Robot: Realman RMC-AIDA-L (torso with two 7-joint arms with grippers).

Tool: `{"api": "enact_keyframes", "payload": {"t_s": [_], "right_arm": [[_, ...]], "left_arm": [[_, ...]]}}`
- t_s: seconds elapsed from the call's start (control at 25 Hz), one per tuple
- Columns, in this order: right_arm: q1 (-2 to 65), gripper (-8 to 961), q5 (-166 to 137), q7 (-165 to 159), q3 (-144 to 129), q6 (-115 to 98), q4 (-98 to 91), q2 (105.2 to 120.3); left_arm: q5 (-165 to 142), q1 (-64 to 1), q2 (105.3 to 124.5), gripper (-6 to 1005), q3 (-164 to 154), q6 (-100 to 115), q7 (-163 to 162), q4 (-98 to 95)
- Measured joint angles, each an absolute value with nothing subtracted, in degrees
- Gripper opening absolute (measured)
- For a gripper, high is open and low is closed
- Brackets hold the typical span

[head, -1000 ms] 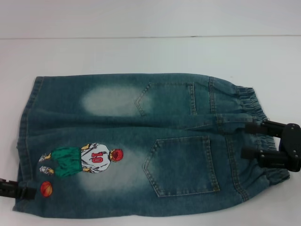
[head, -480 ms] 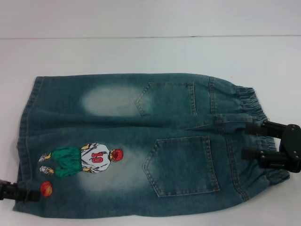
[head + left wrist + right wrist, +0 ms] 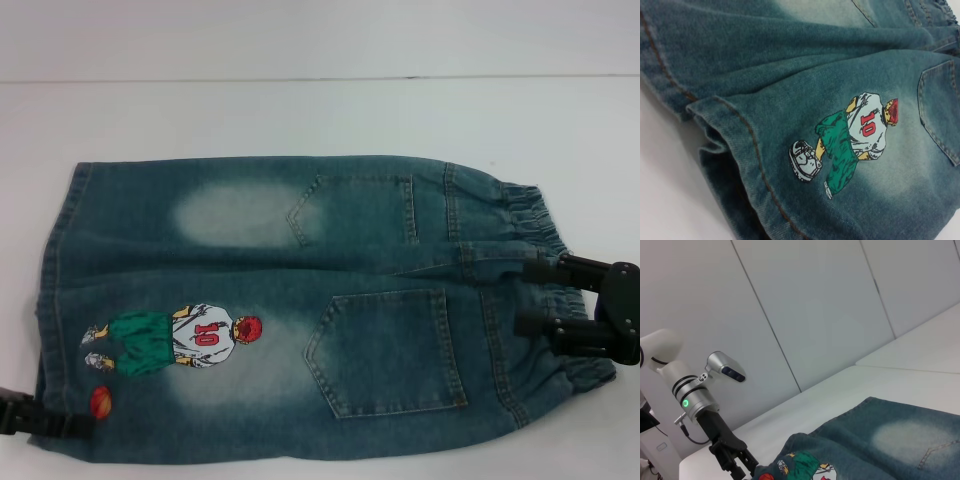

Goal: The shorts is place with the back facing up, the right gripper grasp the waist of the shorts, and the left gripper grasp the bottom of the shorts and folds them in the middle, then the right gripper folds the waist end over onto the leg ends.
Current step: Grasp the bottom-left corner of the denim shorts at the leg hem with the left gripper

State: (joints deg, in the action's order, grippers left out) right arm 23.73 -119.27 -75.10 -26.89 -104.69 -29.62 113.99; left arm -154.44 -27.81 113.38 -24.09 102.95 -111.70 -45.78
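The denim shorts (image 3: 300, 300) lie flat, back pockets up, with the puckered waist end (image 3: 540, 225) on the right and the bottom of the shorts (image 3: 55, 280) on the left. My right gripper (image 3: 535, 298) is open, its two prongs spread over the near half of the waistband. My left gripper (image 3: 30, 415) sits at the near corner of the leg hems, beside the orange ball print (image 3: 100, 402). In the left wrist view the near leg's hem (image 3: 735, 120) is raised and gapes beside the cartoon player print (image 3: 855, 135). The right wrist view shows the left gripper (image 3: 740, 462) at the shorts' edge (image 3: 790, 445).
The white table (image 3: 320, 115) stretches behind the shorts to a white wall (image 3: 320, 35). The shorts' near edge runs close to the bottom of the head view. In the right wrist view a white panelled wall (image 3: 815, 315) stands behind the left arm.
My left gripper has slid a little nearer and to the right along the near hem corner, and that corner has shifted slightly with it. The right gripper has stayed in place.
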Motion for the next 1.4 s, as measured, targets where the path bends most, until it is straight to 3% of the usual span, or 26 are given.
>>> {"api": "enact_keyframes", "payload": {"t_s": [1.4], "right_arm": [[23.64, 883, -119.27, -75.11, -25.86, -105.66, -29.79, 113.93]], "left_arm": [[-154.53, -29.92, 113.22, 857, -23.95, 103.19, -111.47, -45.76]]}}
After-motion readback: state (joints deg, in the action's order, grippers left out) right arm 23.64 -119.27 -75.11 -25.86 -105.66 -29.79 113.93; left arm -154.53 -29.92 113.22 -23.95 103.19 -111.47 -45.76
